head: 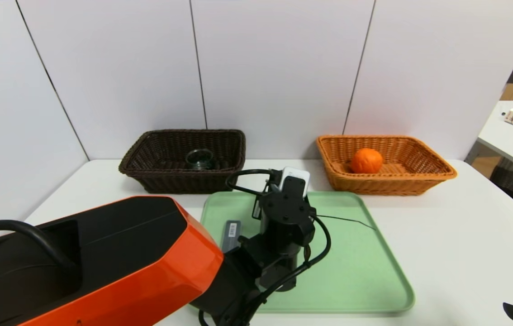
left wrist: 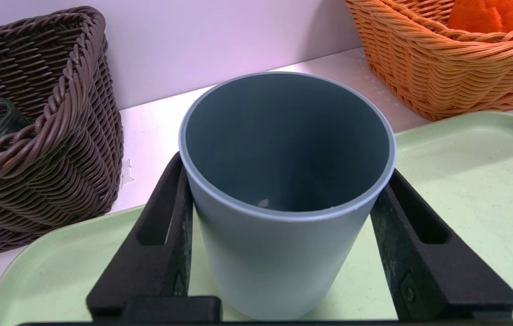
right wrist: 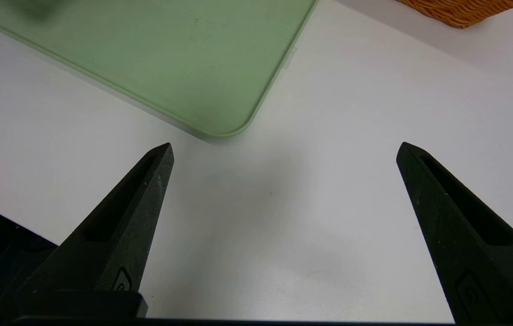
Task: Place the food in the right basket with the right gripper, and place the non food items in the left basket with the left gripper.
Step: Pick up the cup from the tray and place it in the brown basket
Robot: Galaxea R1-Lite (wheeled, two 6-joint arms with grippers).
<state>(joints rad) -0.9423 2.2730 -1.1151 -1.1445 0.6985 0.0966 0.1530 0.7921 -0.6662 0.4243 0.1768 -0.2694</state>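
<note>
The white table (head: 442,235) carries a green tray (head: 360,271) at its centre, with two wicker baskets set along the far edge against the wall panels. The left arm (head: 102,267), with its orange and black shell, extends from the near left corner across the tray. The dark brown basket (head: 179,181) stands beyond the tray's far left corner and contains the clear glass cup (head: 199,159). The orange-tan basket (head: 387,181) stands beyond the tray's far right corner and contains the orange (head: 366,160), which rests upright on the basket floor. The blue-grey tumbler (left wrist: 283,190) stands upright on the tray with its open mouth up. The left gripper (left wrist: 283,217) is positioned level at the tumbler, one finger (left wrist: 166,240) on each side of the wall well below the rim. The jaws stand partly closed around the tumbler, and both fingers appear to touch or nearly touch its sides; firm contact cannot be confirmed. The tumbler base appears to rest on the tray. The slim dark grey case (head: 231,234) lies flat on the tray, just beside the left arm's wrist. The right gripper (right wrist: 283,154) hangs over bare table near the tray's near right corner, jaws wide apart and holding nothing.
</note>
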